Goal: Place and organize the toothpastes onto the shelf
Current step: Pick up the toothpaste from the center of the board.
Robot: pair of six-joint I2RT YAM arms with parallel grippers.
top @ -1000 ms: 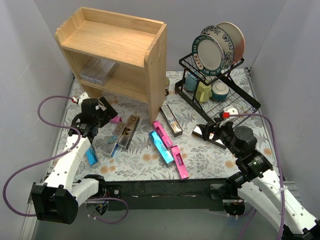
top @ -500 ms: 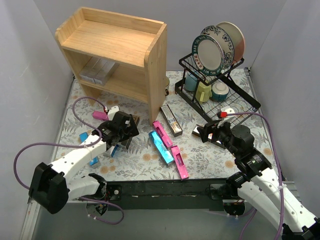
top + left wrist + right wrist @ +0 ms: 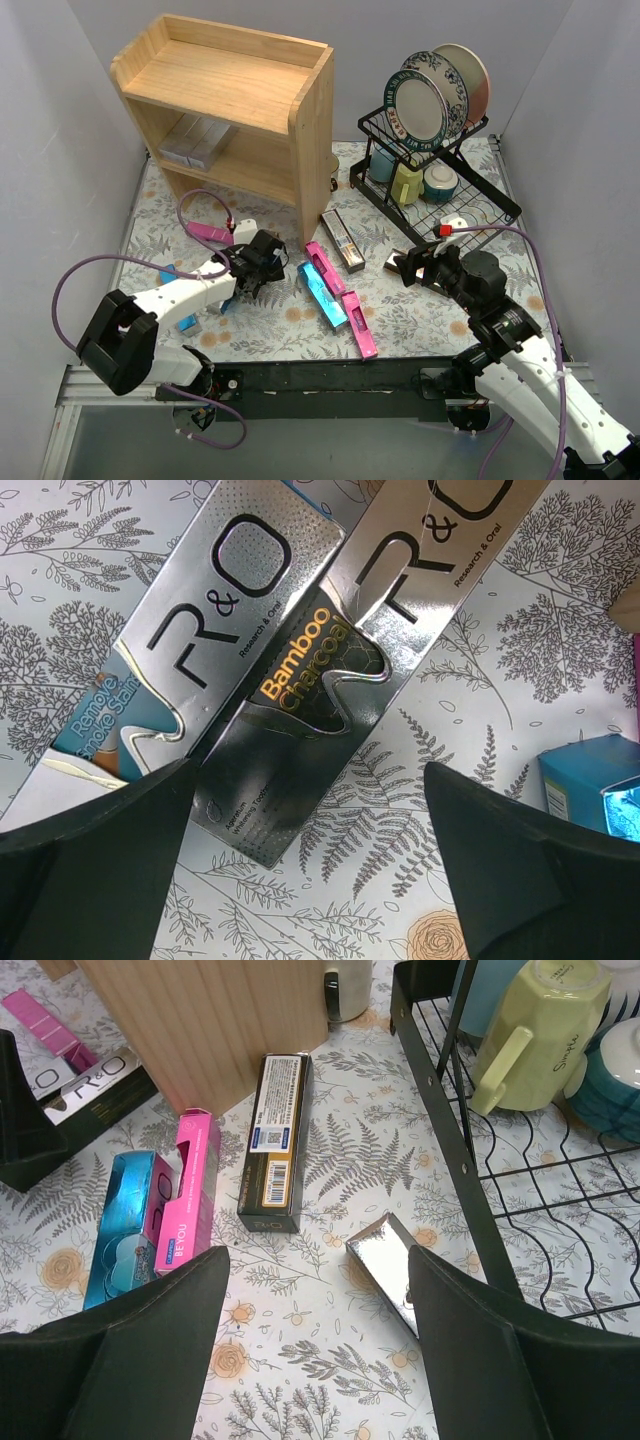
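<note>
The fingers point(image 3: 90, 870) of the left gripper point(image 3: 310, 770) are spread wide apart over the dark charcoal toothpaste point(image 3: 300, 730). They should be lowered past its two long sides, then shut. The shelf point(image 3: 310, 130) is found at eleven o'clock. The right gripper point(image 3: 315, 1260) is held apart, empty. Since a second ago, the left gripper has been moved toward three o'clock

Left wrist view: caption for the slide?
Open left gripper above R&O toothpaste cartons Bamboo Charcoal and Remove Smoke Stains, side by side.
</note>
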